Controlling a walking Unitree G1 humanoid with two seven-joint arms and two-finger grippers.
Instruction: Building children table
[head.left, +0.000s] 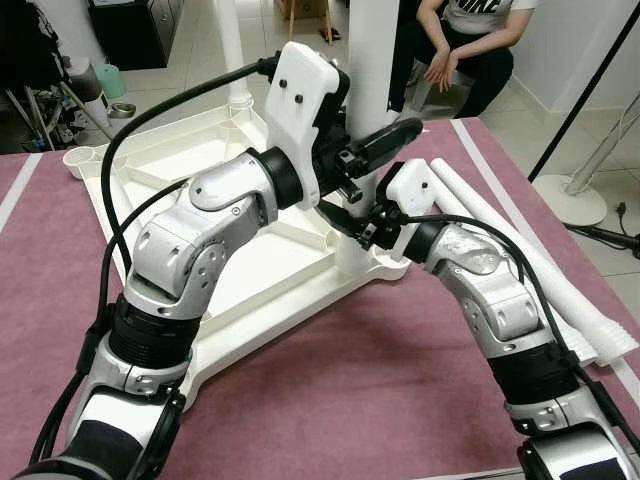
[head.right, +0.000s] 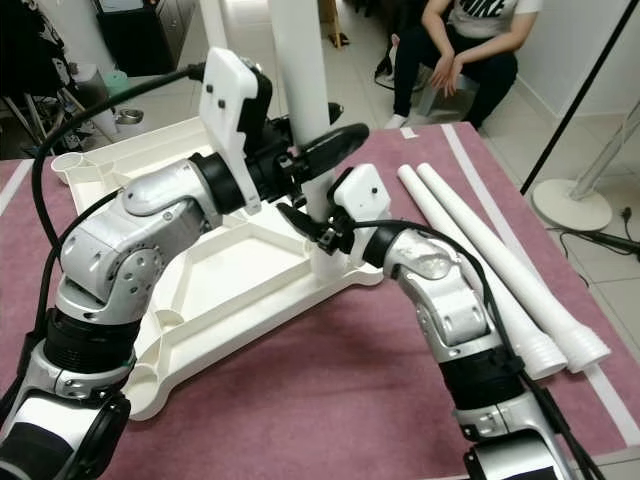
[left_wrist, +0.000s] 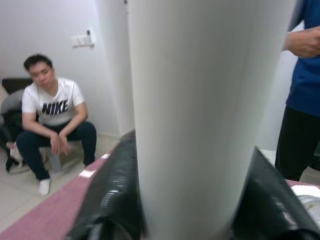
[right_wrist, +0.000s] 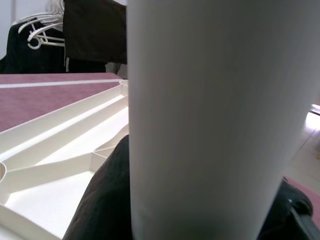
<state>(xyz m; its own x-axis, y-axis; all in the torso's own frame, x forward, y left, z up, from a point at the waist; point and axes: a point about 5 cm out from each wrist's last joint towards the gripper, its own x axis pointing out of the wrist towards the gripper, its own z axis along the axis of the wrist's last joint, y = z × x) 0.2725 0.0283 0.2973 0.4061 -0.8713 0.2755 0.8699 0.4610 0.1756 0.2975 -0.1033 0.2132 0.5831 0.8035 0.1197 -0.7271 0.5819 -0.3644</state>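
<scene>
Left eye view: the white leg (head.left: 372, 60) is held straight up beside the corner socket of the upside-down tabletop (head.left: 255, 285), near the middle of the frame. The left tool (head.left: 378, 150) is squeezing it higher up; the right tool (head.left: 362, 226) is squeezing it just below.

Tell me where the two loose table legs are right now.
The two loose legs lie side by side on the maroon mat, on the robot's right, beside the right arm and the upturned tabletop.
</scene>
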